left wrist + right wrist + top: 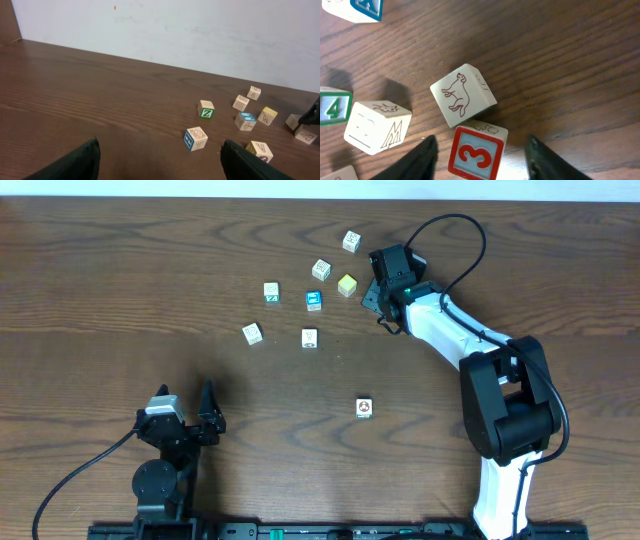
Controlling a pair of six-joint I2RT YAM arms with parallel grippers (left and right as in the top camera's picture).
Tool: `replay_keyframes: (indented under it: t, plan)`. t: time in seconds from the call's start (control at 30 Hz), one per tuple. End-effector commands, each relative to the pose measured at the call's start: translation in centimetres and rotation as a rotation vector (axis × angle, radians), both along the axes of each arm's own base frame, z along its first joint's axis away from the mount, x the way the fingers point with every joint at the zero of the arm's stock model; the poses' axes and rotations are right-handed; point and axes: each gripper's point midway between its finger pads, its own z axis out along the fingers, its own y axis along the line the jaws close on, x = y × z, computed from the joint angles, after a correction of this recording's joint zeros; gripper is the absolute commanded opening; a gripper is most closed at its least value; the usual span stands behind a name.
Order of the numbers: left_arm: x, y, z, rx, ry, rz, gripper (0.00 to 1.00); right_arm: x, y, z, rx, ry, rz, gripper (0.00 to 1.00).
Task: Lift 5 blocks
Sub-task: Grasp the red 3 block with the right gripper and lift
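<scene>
Several small blocks lie scattered on the far half of the table: a yellow-topped block [347, 284], whitish picture blocks [321, 269] [351, 241] [252, 333] [309, 338], and a white block with a red mark [365, 408] alone nearer the front. My right gripper [380, 304] hangs low just right of the yellow-topped block. In the right wrist view it [481, 144] stands open around a block with a red-framed 3 [477, 152], with a gap at each finger. That block is hidden under the gripper from overhead. My left gripper [188, 402] [160, 146] stands wide open and empty at the front left.
A blue-faced cube [314, 300] and a white cube with a green mark [271, 291] lie among the blocks. Just beyond the right fingers sits a block with an animal drawing [462, 95], with an M block [377, 125] to its left. A white wall [200, 30] rises behind the table's far edge.
</scene>
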Motion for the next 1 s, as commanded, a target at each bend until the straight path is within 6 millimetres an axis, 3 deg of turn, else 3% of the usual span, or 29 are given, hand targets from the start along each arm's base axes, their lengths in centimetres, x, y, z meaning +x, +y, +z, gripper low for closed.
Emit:
replay_keyframes:
  t: [0.0, 0.37, 0.57, 0.67, 0.77, 0.87, 0.97]
  plan:
    - [-0.1, 0.0, -1.6, -0.008, 0.048, 0.003, 0.77, 0.4, 0.3, 0.1, -0.013, -0.013, -0.010, 0.47]
    - [-0.1, 0.0, -1.6, -0.008, 0.048, 0.003, 0.77, -0.1, 0.9, -1.5, -0.025, 0.014, 0.004, 0.49]
    - [-0.1, 0.0, -1.6, -0.008, 0.048, 0.003, 0.77, 0.1, 1.0, -1.5, -0.023, 0.004, 0.005, 0.33]
    - [-0.1, 0.0, -1.6, -0.008, 0.048, 0.003, 0.77, 0.2, 0.9, -1.5, -0.026, 0.002, 0.001, 0.32]
    - [-0.1, 0.0, -1.6, -0.008, 0.048, 0.003, 0.77, 0.3, 0.8, -1.4, -0.039, -0.002, 0.008, 0.38]
    - [-0.1, 0.0, -1.6, -0.008, 0.048, 0.003, 0.77, 0.3, 0.8, -1.4, -0.056, -0.006, 0.037, 0.53]
    - [-0.1, 0.0, -1.6, -0.008, 0.048, 0.003, 0.77, 0.4, 0.8, -1.3, -0.070, -0.008, 0.058, 0.54]
